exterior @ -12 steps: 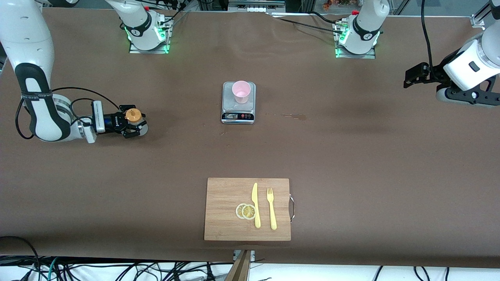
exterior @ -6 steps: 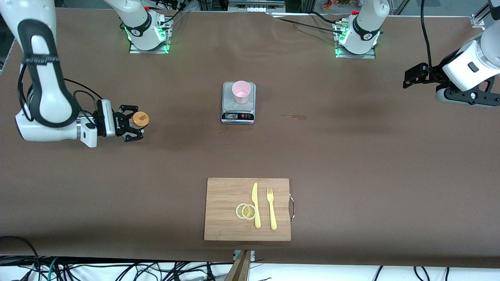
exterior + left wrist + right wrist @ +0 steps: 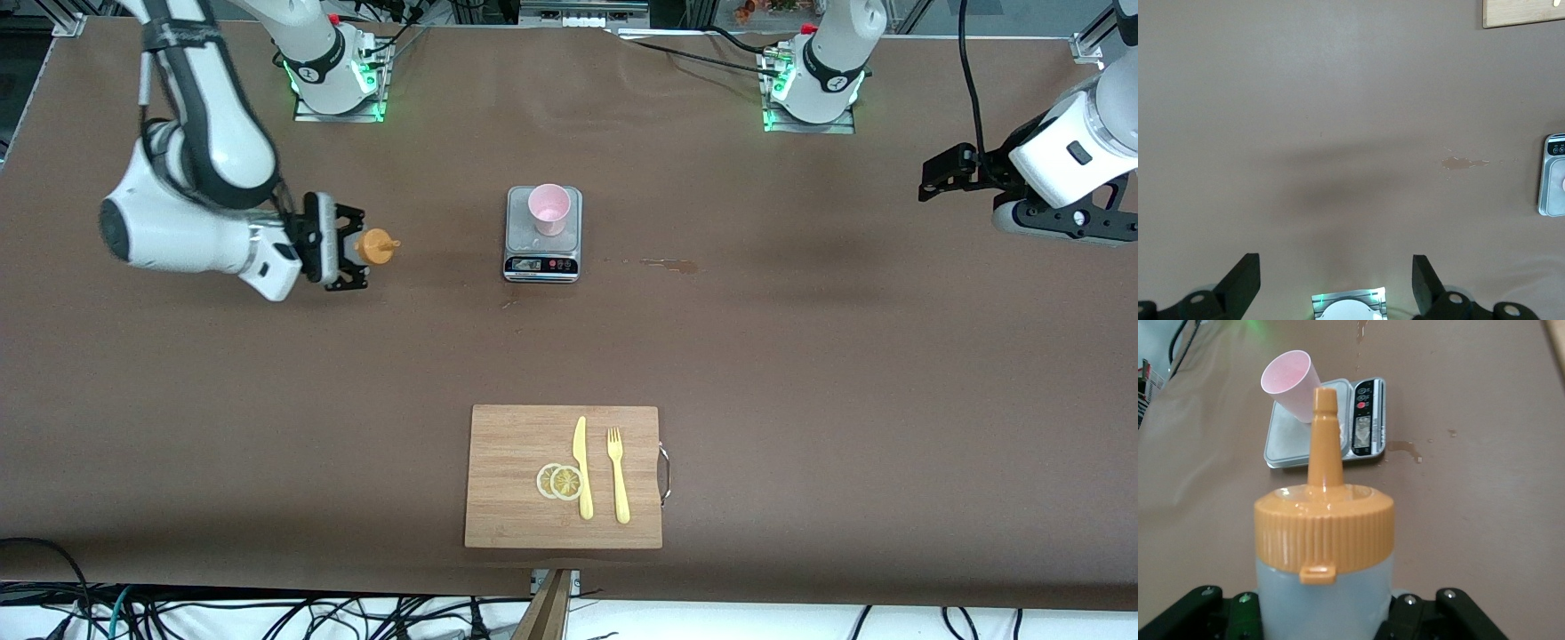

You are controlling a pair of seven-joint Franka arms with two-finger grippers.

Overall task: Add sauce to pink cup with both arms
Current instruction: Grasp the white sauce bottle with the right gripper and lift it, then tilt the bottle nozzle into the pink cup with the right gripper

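The pink cup [image 3: 549,209] stands upright on a small silver scale [image 3: 542,258] at mid-table. My right gripper [image 3: 351,253] is shut on the sauce bottle [image 3: 373,246], held in the air over bare table between the right arm's end and the scale. The bottle is tipped sideways, its orange nozzle toward the scale. In the right wrist view the bottle [image 3: 1323,587] fills the space between the jaws of the gripper [image 3: 1323,617], with the pink cup [image 3: 1290,383] ahead of its nozzle. My left gripper [image 3: 944,171] waits open and empty over the left arm's end of the table [image 3: 1336,277].
A wooden cutting board [image 3: 507,507] lies near the front edge with a yellow knife [image 3: 582,467], a fork [image 3: 617,471] and two lemon slices [image 3: 560,482]. A small sauce stain [image 3: 671,263] marks the table beside the scale, toward the left arm's end.
The right arm has lifted the bottle off the table and carried it toward the scale, tipping its nozzle that way. The left arm has not moved.
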